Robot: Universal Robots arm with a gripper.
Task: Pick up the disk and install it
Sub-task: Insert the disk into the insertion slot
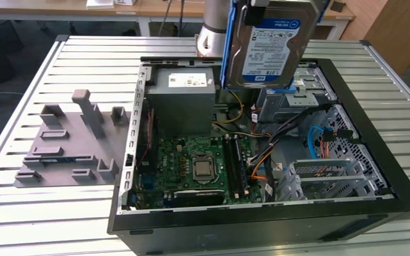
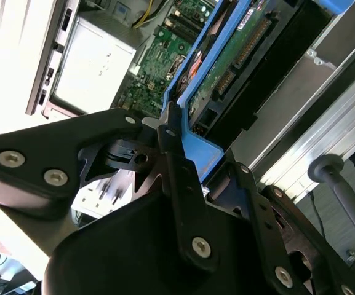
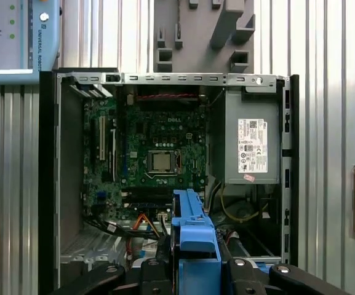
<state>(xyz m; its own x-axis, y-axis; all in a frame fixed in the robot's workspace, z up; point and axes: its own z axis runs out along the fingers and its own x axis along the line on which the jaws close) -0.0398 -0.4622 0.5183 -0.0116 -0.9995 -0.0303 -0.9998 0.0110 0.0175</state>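
The disk, a silver hard drive with a white-and-blue label in a blue plastic bracket, hangs upright above the back of the open computer case. It is over the drive bay, beside the power supply. In both wrist views my gripper is shut on the blue bracket at the disk's end, with a black finger pressed against each side. The disk's green circuit board faces the second wrist view. The disk touches nothing in the case.
In the case lie the green motherboard, the grey power supply box, orange and blue cables and metal drive cages. A grey fixture plate with upright pegs sits on the slatted metal table at the exterior view's left.
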